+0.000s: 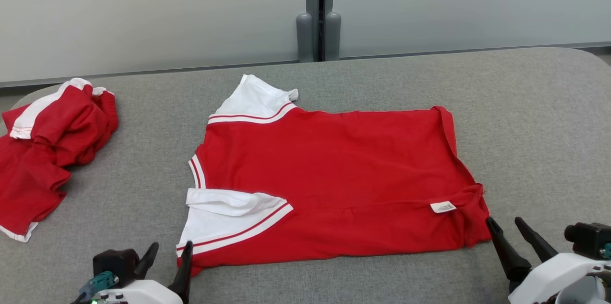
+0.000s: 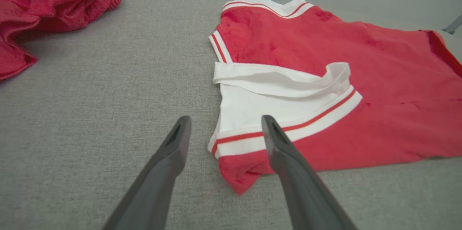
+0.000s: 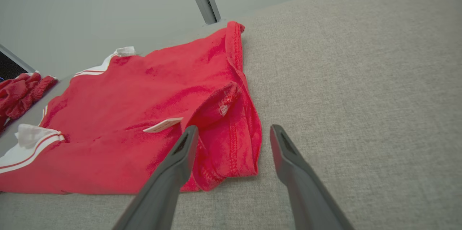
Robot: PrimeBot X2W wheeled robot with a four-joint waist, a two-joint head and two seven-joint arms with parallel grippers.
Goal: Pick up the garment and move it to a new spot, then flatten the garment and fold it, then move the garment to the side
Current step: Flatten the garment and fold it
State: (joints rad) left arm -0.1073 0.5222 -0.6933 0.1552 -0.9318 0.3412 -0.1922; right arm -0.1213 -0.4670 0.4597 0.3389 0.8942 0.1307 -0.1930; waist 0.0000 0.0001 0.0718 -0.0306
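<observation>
The garment is a red shirt with white, red-striped sleeves, lying mostly flat across the middle of the grey table, sleeves to the left, hem to the right. A small white label sits near its front right corner. My left gripper stands open at the garment's front left corner, beside the near white sleeve, empty. My right gripper is open just off the front right hem corner, holding nothing. In the left wrist view the left gripper straddles the sleeve's edge; in the right wrist view the right gripper straddles the hem corner.
A second red and white garment lies crumpled at the table's left edge, seen also in the left wrist view. Grey table surface stretches to the right and back. A pale partition wall with a grey post stands behind.
</observation>
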